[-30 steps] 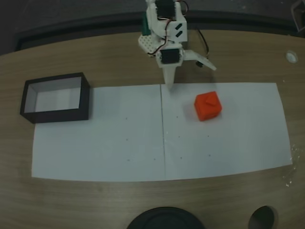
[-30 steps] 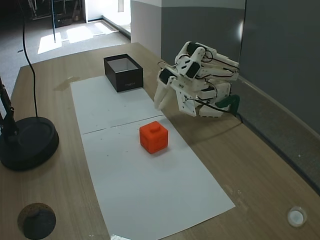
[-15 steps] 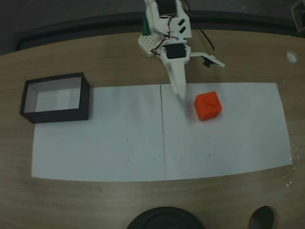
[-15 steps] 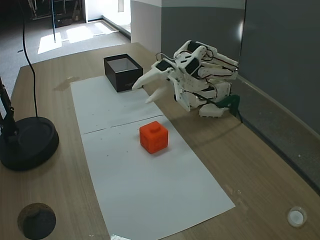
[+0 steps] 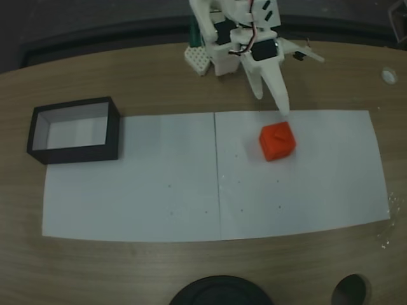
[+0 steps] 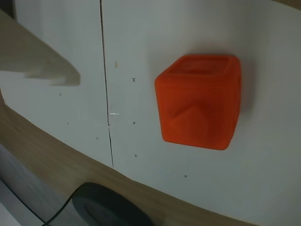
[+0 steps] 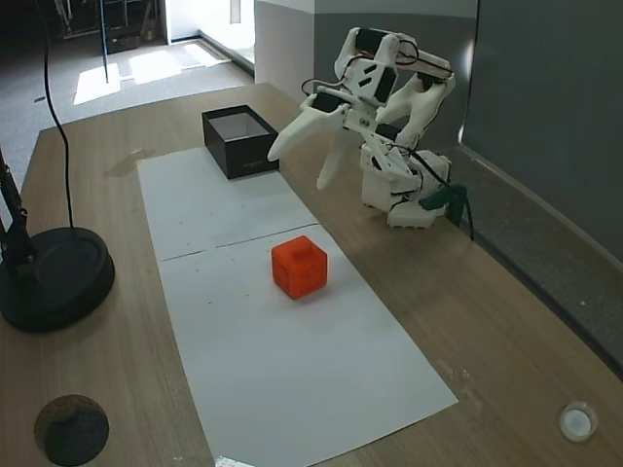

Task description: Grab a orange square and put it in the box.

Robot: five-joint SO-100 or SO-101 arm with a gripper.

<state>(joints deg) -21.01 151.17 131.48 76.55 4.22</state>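
The orange square [image 5: 277,141] sits on the right sheet of white paper, also seen in another fixed view [image 7: 299,266], and it looms large in the wrist view [image 6: 200,101]. My gripper [image 5: 303,86] hovers in the air just behind it, open, with nothing between its white fingers [image 7: 298,169]. One pale finger [image 6: 37,61] shows blurred at the wrist view's upper left, well apart from the cube. The box [image 5: 76,154], black-walled with a pale inside, stands at the paper's far left [image 7: 243,158].
Two white paper sheets [image 5: 159,190] cover the middle of the wooden table. A round black lamp base [image 7: 54,277] sits near the front edge [image 5: 219,292], beside a round hole [image 5: 351,291]. A small white cap [image 5: 389,75] lies far right. The arm's base [image 7: 399,199] stands at the back.
The arm has lifted off the paper and swung right in the top-down view, toward the cube. Its jaws have spread wider. Cube and box have not moved.
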